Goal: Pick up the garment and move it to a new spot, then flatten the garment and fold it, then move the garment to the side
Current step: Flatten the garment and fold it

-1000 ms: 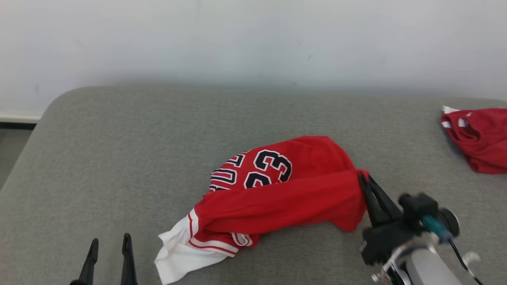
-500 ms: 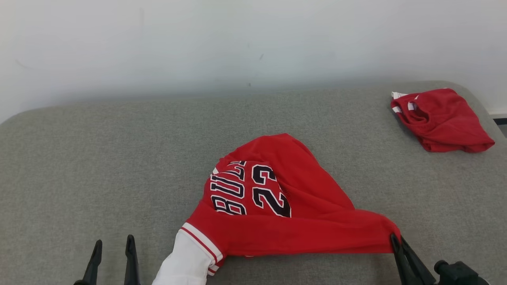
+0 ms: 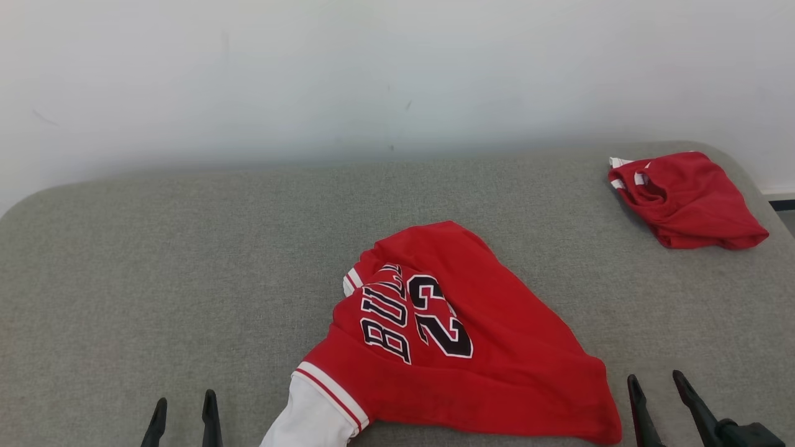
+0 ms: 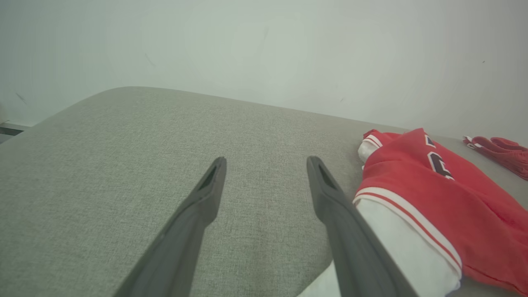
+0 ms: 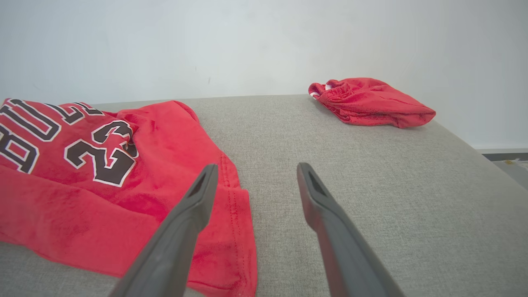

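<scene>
Since the left gripper point(image 3: 185, 400) and the right gripper point(image 3: 654, 377) both stand with fingers apart and nothing between them, we log the garment point(image 3: 459, 347) as lying free on the grey padded surface point(image 3: 186, 248); it sits crumpled toward the front, a little right of centre, lettering and number face up, a white part point(image 3: 310, 422) trailing out of the bottom of the head view. The left gripper hovers low at front left, just beside that white part, apart from it as far as we can tell; the right gripper is at front right, just beside the red hem corner; in the right wrist view one finger overlaps the hem, and we cannot tell whether it touches. A second red garment point(image 3: 686, 198) lies bunched at the far right corner, well apart.

Our judgement: relocation looks done; flattening is next. Risks as we see them:
1. the cloth is doubled over itself, so a pinch at the hem may catch two layers and drag a fold along instead of opening it;
2. the white part lies toward the near edge; a pull toward the robot could slide the garment off;
3. soft fabric on a textured cover may cling, so a one-sided pull would skew it rather than spread it;
4. fingers driven too low may dig into the padding and miss the hem.
</scene>
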Controlling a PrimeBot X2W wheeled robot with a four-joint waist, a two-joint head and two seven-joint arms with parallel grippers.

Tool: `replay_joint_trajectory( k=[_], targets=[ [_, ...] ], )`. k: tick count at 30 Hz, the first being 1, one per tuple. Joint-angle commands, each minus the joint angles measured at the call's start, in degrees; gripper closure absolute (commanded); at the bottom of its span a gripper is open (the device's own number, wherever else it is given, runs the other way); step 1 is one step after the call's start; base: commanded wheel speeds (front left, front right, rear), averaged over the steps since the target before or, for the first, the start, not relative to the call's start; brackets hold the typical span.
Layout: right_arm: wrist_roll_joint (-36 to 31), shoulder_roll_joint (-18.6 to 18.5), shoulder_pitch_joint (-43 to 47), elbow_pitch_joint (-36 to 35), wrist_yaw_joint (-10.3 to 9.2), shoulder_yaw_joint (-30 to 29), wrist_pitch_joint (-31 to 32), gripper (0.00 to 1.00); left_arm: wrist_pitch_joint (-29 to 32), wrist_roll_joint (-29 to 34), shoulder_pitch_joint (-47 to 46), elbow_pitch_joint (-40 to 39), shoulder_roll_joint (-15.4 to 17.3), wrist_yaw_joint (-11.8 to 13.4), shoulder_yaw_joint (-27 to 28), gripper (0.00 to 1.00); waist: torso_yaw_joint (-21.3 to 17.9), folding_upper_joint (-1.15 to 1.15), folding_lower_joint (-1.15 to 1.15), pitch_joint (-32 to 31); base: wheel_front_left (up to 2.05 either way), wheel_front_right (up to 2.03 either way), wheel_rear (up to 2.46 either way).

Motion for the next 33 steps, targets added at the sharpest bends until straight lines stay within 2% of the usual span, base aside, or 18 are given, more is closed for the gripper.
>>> replay_joint_trajectory(
  k=[1,7,13,24,33],
  targets=[
    [-0.62,0.34,0.99,-0.64,-0.16,-0.52,0.00,0.00,-0.16,-0.45,0.80,0.28,-0.07,0.06,0.03,0.00,0.07,0.00,0.00,-0.26,0.00,0.00,0.00],
    [-1.22,1.54,1.19,-0.72,-0.16,-0.43,-0.01,0.00,-0.16,-1.34,0.91,6.09,-0.06,-0.17,-0.91,0.00,-0.28,0.00,0.00,-0.70,0.00,0.00,0.00],
    [-0.83,1.38,0.58,4.73,-0.16,1.91,-0.01,0.00,-0.16,-2.89,-1.35,14.79,0.88,-0.43,-3.94,0.00,-0.65,0.00,0.00,-0.60,0.00,0.00,0.00],
    [-0.83,0.99,-2.36,14.09,-0.16,3.78,0.00,0.00,-0.16,-6.47,-0.41,17.67,2.50,-0.40,-9.76,0.00,-0.66,0.00,0.00,-0.12,0.00,0.00,0.00],
    [-1.35,0.83,-6.27,19.00,-0.17,4.28,0.00,0.00,-0.16,-9.09,-2.44,20.38,4.03,-0.41,-13.77,0.00,-0.03,0.00,0.00,0.26,0.00,0.00,0.00]
  ],
)
